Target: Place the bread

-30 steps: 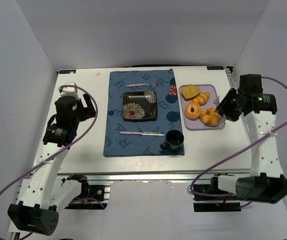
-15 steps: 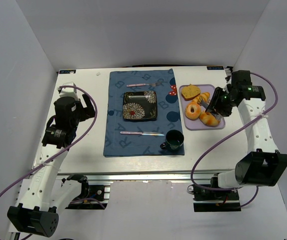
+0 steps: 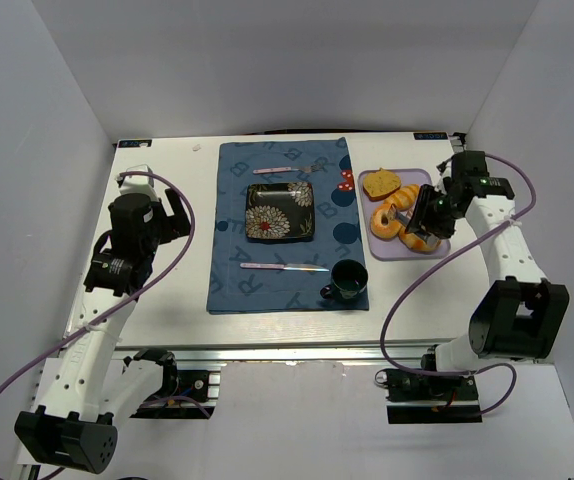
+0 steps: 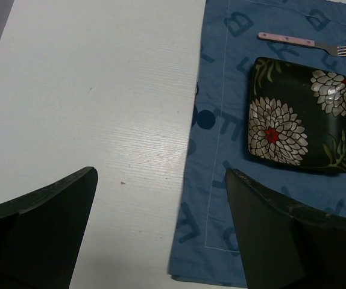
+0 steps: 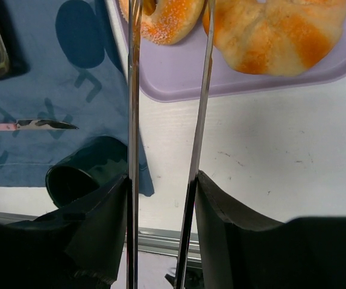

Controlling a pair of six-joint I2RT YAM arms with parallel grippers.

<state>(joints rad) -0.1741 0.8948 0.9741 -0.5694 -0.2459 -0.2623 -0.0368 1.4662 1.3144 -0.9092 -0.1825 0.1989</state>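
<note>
On the right side of the table, the danger is at the purple tray. Your right gripper is clamped on a pair of metal tongs, and their two arms stand apart, reaching over the donut and beside the roll. The tips run out of the wrist view, so I cannot tell if they touch any bread. If you squeeze now, one arm may catch the donut and the other the roll, and you pinch both or push one over the low rim. A weak squeeze can also let the bread slip while you carry it left toward the flowered plate, which I judge is the goal.

The tray holds four breads: a brown slice at the far end, a croissant piece, the donut, and the roll at the near end. The plate holds nothing; inside the dark cup I cannot see. Your left gripper is open, nothing between its fingers, at the left side.
</note>
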